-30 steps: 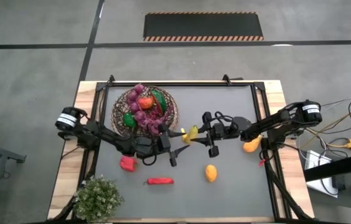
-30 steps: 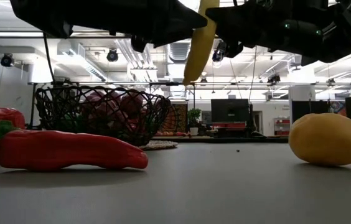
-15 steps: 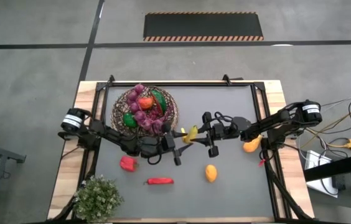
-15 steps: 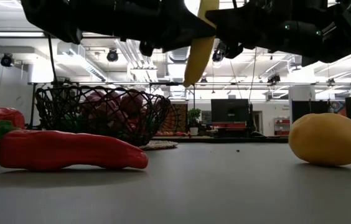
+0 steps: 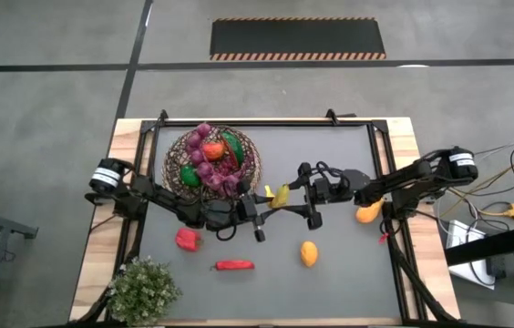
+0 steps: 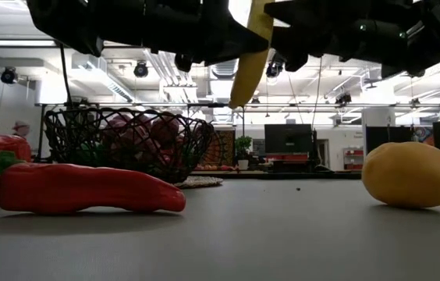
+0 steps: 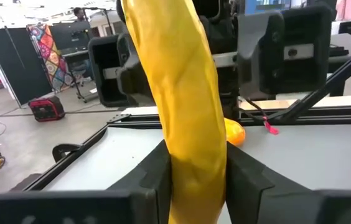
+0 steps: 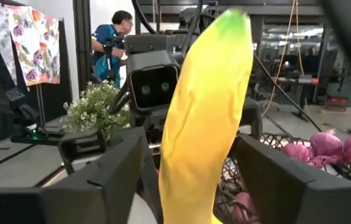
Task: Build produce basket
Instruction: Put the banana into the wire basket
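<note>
A yellow banana (image 5: 280, 194) hangs in the air over the middle of the table, between my two grippers. My left gripper (image 5: 268, 201) comes at it from the table's left and is shut on it. It shows in the left wrist view (image 7: 195, 180). My right gripper (image 5: 294, 194) is on the banana's right side. In the right wrist view (image 8: 191, 180) its fingers stand open on either side of the banana (image 8: 206, 124), with a gap on each side. The wicker basket (image 5: 171, 151) at the far left holds purple grapes, peppers and other produce. My left gripper pinches the banana's body (image 7: 194, 155) between its two fingers (image 7: 154, 177), one on each side. The fingers come about level from the table's left and lie across the banana. The banana is lifted clear and nearly upright, its lower tip (image 6: 235, 100) hanging well above the table.
On the table lie a red pepper (image 5: 187, 239), a red chili (image 5: 234, 265), a yellow-orange fruit (image 5: 308, 252) and an orange fruit (image 5: 367, 213) near the right edge. A small potted plant (image 5: 143, 290) stands at the near left corner. A person (image 8: 110, 46) stands in the room behind.
My left gripper has closed on the banana. My right gripper has opened without moving away. The banana has stayed where it was, upright and clear of the table.
</note>
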